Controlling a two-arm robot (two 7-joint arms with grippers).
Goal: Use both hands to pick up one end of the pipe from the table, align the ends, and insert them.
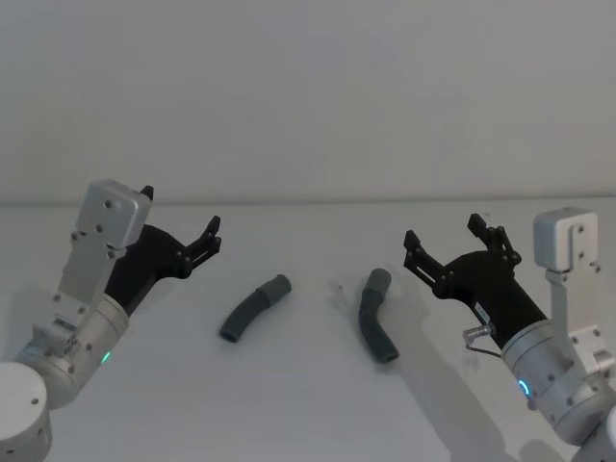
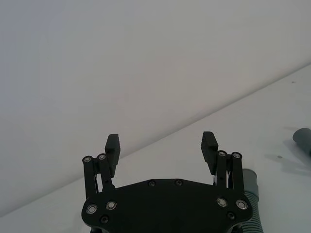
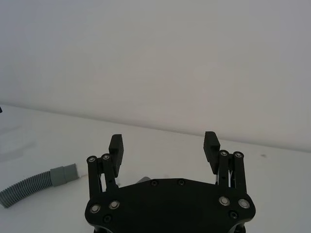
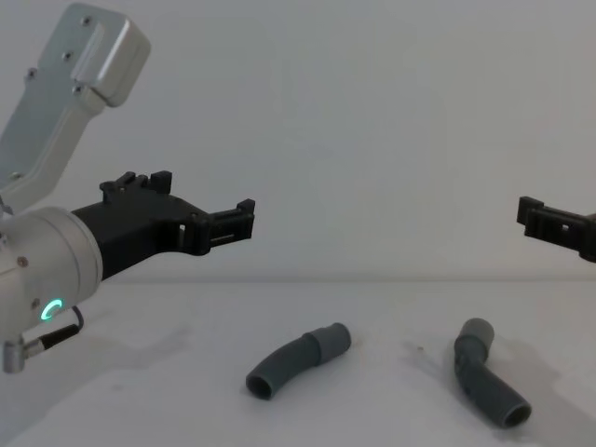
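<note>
Jaws spread wide on both grippers, nothing held.
The left gripper (image 1: 180, 214) hangs just left of one pipe piece (image 1: 252, 308); the second piece (image 1: 377, 316) lies just left of the right gripper (image 1: 444, 231). The chest view shows both grippers raised above the table (image 4: 140, 391).

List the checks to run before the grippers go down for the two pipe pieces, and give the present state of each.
1. Left gripper fingers open and empty: ok.
2. Right gripper fingers open and empty: ok.
3. Left pipe piece and right pipe piece lying free on the table, apart from each other: ok.
4. Both grippers above the pieces and touching neither: ok.
5. Pieces lined up end to end for insertion: not ok.
6. Which piece has the narrower tip: cannot tell.
</note>
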